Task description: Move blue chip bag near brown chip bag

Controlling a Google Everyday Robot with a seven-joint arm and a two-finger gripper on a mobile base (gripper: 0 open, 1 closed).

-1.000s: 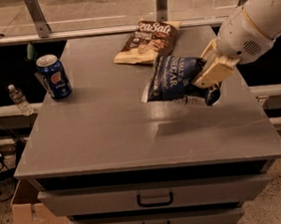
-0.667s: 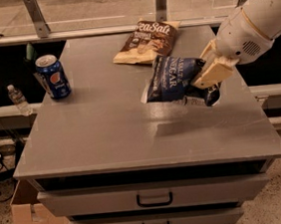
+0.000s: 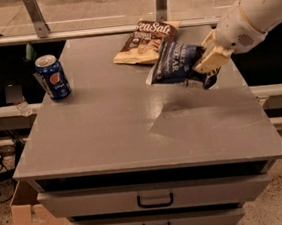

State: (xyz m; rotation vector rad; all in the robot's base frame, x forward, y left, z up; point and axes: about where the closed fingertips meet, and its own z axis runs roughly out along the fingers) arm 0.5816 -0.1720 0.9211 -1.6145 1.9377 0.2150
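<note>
The blue chip bag [image 3: 175,63] is dark navy with white lettering and hangs tilted a little above the grey table top, its upper left corner next to the brown bag. My gripper [image 3: 207,67] is shut on the blue bag's right end. The white arm comes in from the upper right. The brown chip bag [image 3: 146,40], with white "Sea Salt" lettering, lies flat at the back middle of the table, just left of and behind the blue bag.
A blue soda can [image 3: 52,77] stands upright near the table's left edge. The grey table [image 3: 133,135] has drawers below its front edge. A cardboard box [image 3: 32,221] sits on the floor at the lower left. A railing runs behind the table.
The blue chip bag, held in my gripper, has moved slightly back toward the brown chip bag. The can and the brown bag have not moved.
</note>
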